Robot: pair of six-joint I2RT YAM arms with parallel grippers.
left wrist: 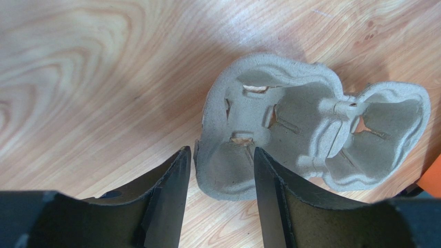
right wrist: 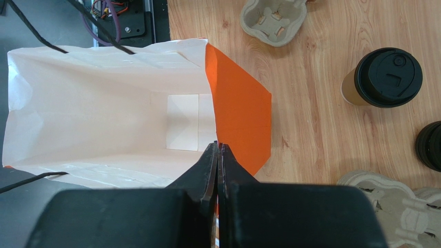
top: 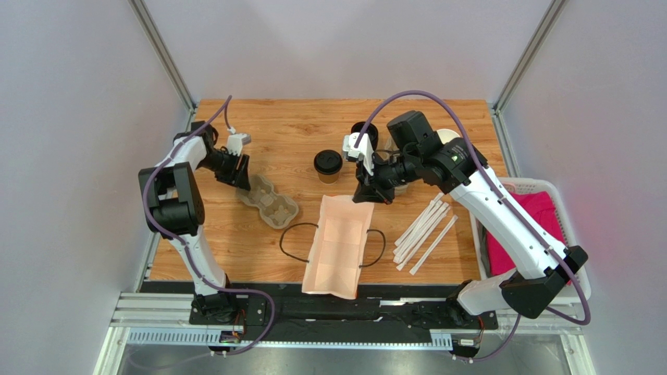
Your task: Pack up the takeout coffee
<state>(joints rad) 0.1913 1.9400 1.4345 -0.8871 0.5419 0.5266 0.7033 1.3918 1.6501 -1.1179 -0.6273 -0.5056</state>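
Right hand (right wrist: 218,148) pinches smooth paper bag (right wrist: 103,82) near round-lidded takeout coffee (right wrist: 384,77).

right gripper (right wrist: 218,149) pinching bag (right wrist: 103,116) (open), coffee (right wrist: 385,77) nearby

Bright, even light from overhead, so shadows are soft and short. Top view's pretty sharp. Up close the left gripper (left wrist: 220,155) is blurry, the table (left wrist: 77,77) glares pale there, and the bag (right wrist: 103,119) interior looks nearly washed out. The coffee cup (right wrist: 380,77) lid has a faint sheen.
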